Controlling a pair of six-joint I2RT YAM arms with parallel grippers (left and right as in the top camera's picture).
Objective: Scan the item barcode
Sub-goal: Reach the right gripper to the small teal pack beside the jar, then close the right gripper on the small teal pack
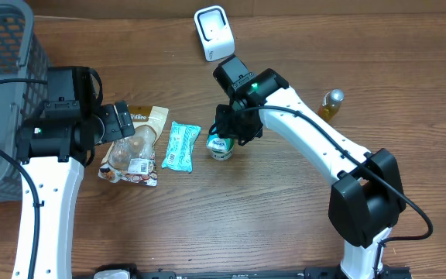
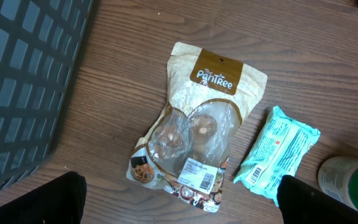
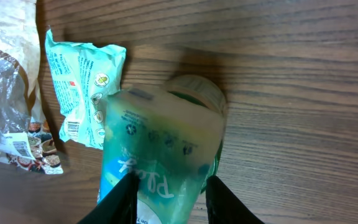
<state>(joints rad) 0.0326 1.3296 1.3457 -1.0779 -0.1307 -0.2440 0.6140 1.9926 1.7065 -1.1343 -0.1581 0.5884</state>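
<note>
At the centre of the table (image 1: pixel 254 225), the right gripper (image 3: pixel 171 186) closes above a green-and-white cup (image 1: pixel 221 146), just beside a teal packet (image 1: pixel 181 146). Bare wood spreads toward the near edge. The left gripper (image 2: pixel 182 182), jaws spread wide, hovers over a snack bag (image 2: pixel 197 124) beside the grey basket (image 1: pixel 6 93). A white scanner (image 1: pixel 214 31) sits far back.

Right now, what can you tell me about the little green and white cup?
The green and white cup looks like a small plastic tub with a printed label and a green lid. It seems to stand upright on the wooden table, beside a teal packet but apart from it. The right gripper is above it, with a finger on each side of another packet; whether they press is unclear.
</note>
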